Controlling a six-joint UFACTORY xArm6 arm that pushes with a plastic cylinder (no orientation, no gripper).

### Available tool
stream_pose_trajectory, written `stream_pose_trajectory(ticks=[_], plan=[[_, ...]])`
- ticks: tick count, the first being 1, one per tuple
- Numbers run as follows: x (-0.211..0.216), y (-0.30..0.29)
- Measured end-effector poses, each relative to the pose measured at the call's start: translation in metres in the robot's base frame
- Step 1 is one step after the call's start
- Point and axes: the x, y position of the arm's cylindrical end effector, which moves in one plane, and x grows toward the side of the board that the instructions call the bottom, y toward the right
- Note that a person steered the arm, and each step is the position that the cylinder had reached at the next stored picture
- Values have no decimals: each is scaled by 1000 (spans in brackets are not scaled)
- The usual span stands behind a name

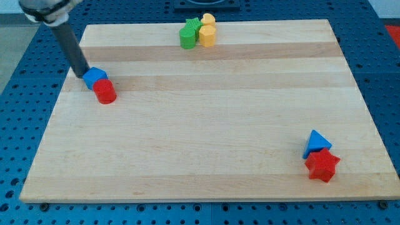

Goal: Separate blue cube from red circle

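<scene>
The blue cube [95, 77] sits near the board's left edge, touching the red circle [105, 91], a short red cylinder just below and right of it. My tip [83, 75] rests at the cube's upper left side, touching or nearly touching it. The dark rod slants up toward the view's top left corner.
The wooden board [206, 125] lies on a blue perforated table. At the top centre, a green star [192, 26], a green block [187, 38] and two yellow blocks [207, 35] cluster together. At the lower right, a blue triangle [318, 142] touches a red star [322, 165].
</scene>
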Motion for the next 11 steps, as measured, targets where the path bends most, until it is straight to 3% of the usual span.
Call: stream_pose_trajectory(ticks=[1,2,4,5,6,7,10,11], plan=[[1,78],[10,112],[-55,61],[-47,-1],[-11,-33],[21,-33],[27,107],[27,104]])
